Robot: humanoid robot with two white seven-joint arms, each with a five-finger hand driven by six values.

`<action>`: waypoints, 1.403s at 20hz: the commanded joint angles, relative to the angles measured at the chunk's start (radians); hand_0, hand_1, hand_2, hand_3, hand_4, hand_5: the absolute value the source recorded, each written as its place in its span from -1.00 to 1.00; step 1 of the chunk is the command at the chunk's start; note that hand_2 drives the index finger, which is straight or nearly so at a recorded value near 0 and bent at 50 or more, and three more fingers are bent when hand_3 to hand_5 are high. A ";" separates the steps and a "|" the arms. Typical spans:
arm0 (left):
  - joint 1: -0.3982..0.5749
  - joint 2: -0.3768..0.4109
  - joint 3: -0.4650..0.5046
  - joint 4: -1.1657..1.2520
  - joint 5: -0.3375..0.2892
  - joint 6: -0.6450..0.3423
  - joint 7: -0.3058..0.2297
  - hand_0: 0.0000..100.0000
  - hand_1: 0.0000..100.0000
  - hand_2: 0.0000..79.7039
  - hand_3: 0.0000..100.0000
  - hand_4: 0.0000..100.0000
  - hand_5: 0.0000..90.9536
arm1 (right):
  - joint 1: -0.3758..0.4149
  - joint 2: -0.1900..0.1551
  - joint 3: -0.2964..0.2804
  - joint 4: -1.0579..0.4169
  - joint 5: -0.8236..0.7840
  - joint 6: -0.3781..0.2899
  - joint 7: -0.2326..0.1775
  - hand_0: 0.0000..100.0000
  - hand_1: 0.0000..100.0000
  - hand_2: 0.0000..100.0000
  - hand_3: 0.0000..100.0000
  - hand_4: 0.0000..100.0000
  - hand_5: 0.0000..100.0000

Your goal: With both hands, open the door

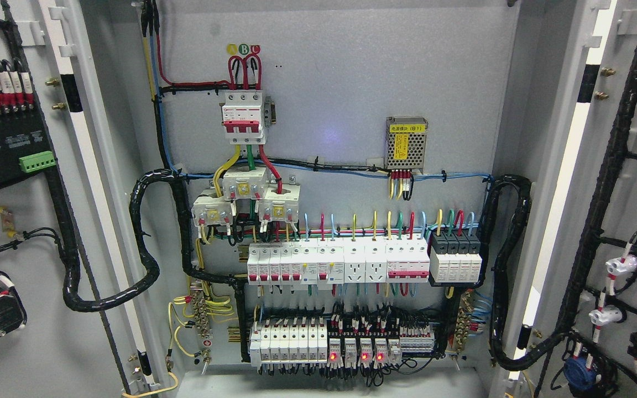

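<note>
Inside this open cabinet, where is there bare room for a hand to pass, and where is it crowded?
Bare: the back panel right of the top breaker and above the power supply; also to the right of the power supply. Crowded: that row, the relay row, both doors' harnesses.

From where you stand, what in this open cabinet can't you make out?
- Robot hands: neither shows in the head view.
- Left door and right door: cut off by the picture's edges.
- Yellow label on the power supply: print too small to read.
- Cabinet floor: cut off by the bottom edge.
</note>
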 commanded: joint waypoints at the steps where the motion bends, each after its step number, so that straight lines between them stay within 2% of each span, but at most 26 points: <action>1: 0.049 -0.147 -0.229 0.143 -0.115 0.002 0.002 -1.00 -1.00 -1.00 -1.00 -1.00 -1.00 | -0.025 0.071 0.308 0.454 0.172 -0.004 0.004 -0.62 -1.00 -1.00 -1.00 -1.00 -1.00; 4: 0.052 -0.204 -0.290 0.364 -0.154 0.001 -0.023 -1.00 -1.00 -1.00 -1.00 -1.00 -1.00 | -0.064 0.132 0.331 0.669 0.176 -0.004 0.004 -0.62 -1.00 -1.00 -1.00 -1.00 -1.00; 7: 0.050 -0.251 -0.323 0.597 -0.155 -0.001 -0.043 -1.00 -1.00 -1.00 -1.00 -1.00 -1.00 | -0.088 0.216 0.315 0.832 0.176 -0.004 0.004 -0.62 -1.00 -1.00 -1.00 -1.00 -1.00; 11: 0.011 -0.303 -0.327 0.902 -0.157 0.001 -0.043 -1.00 -1.00 -1.00 -1.00 -1.00 -1.00 | -0.099 0.293 0.292 1.013 0.176 -0.004 0.004 -0.62 -1.00 -1.00 -1.00 -1.00 -1.00; 17: -0.085 -0.348 -0.326 1.344 -0.158 0.004 -0.073 -1.00 -1.00 -1.00 -1.00 -1.00 -1.00 | -0.160 0.367 0.290 1.287 0.176 -0.003 0.003 -0.62 -1.00 -1.00 -1.00 -1.00 -1.00; 19: -0.114 -0.354 -0.326 1.462 -0.158 0.007 -0.109 -1.00 -1.00 -1.00 -1.00 -1.00 -1.00 | -0.198 0.391 0.287 1.422 0.174 0.002 0.003 -0.62 -1.00 -1.00 -1.00 -1.00 -1.00; 22: -0.157 -0.371 -0.318 1.621 -0.166 0.013 -0.193 -1.00 -1.00 -1.00 -1.00 -1.00 -1.00 | -0.269 0.402 0.287 1.634 0.174 0.003 0.003 -0.62 -1.00 -1.00 -1.00 -1.00 -1.00; 23: -0.166 -0.374 -0.317 1.664 -0.172 0.013 -0.222 -1.00 -1.00 -1.00 -1.00 -1.00 -1.00 | -0.281 0.417 0.288 1.683 0.176 0.016 0.001 -0.62 -1.00 -1.00 -1.00 -1.00 -1.00; 25: -0.186 -0.374 -0.315 1.724 -0.198 0.013 -0.259 -1.00 -1.00 -1.00 -1.00 -1.00 -1.00 | -0.306 0.422 0.290 1.757 0.176 0.060 -0.002 -0.62 -1.00 -1.00 -1.00 -1.00 -1.00; 28: -0.204 -0.374 -0.312 1.806 -0.221 0.031 -0.271 -1.00 -1.00 -1.00 -1.00 -1.00 -1.00 | -0.306 0.425 0.292 1.793 0.176 0.178 -0.008 -0.62 -1.00 -1.00 -1.00 -1.00 -1.00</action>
